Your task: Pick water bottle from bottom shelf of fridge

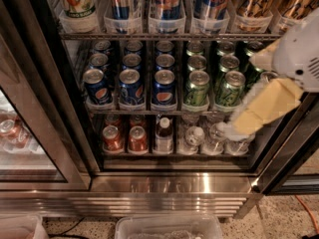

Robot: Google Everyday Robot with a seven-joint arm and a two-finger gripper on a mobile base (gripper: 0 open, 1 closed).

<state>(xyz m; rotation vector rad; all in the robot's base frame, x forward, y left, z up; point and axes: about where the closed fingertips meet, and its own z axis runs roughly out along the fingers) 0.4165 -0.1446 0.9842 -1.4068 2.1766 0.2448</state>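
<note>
**Pincer in front of the right end of the bottom shelf**

The fridge (169, 184) stands open to the camera. The arm (301, 54) comes in from the right and slants down to the left. Its pincer (232, 130) is still in front of the bottom shelf (174, 156), over the rightmost lanes, clear of the water bottles (194, 135) there. The pincer is open and holds nothing.

The water bottles fill the right half of that shelf. Left of them stands a brown bottle (164, 133), then red cans (137, 138). On the rack above sit blue cans (131, 86) and green cans (197, 87). A clear bin (169, 227) lies on the floor in front.
</note>
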